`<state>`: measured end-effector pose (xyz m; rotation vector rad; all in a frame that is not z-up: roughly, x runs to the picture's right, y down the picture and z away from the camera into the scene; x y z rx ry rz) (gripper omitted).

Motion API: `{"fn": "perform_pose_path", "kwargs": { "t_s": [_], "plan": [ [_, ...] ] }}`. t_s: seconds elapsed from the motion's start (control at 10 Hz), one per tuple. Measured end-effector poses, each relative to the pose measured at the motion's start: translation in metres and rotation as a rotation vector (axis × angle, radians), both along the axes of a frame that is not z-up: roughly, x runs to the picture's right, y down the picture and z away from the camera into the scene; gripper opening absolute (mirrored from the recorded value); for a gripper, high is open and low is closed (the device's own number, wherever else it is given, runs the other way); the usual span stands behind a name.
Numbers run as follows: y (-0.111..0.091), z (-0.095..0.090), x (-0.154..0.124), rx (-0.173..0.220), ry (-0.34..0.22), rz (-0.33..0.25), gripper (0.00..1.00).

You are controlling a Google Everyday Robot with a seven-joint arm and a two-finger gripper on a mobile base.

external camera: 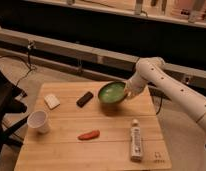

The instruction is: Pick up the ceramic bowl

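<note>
The ceramic bowl [112, 92], dark green outside and lighter green inside, is at the back right of the wooden table [61, 150]. It is tilted, with its inside facing the camera. My gripper [127, 93] is at the bowl's right rim and is shut on it. The white arm [166, 85] reaches in from the right. The bowl's underside is hidden, so I cannot tell whether it still touches the table.
A white paper cup [38, 121] stands at the left. A white block [51, 101] and a dark bar [85, 98] lie left of the bowl. A red-orange item [89, 134] lies mid-front. A white tube [136, 139] lies at the front right. A dark chair [3, 107] is at the far left.
</note>
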<state>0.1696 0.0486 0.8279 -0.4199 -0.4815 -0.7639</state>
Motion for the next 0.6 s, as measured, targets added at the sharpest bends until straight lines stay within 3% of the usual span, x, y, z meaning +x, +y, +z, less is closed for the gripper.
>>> {"fn": "perform_pose_path", "kwargs": {
  "t_s": [0.6],
  "plan": [
    [-0.0030, -0.0041, 0.0004, 0.003, -0.003, -0.003, 0.00]
  ]
}}
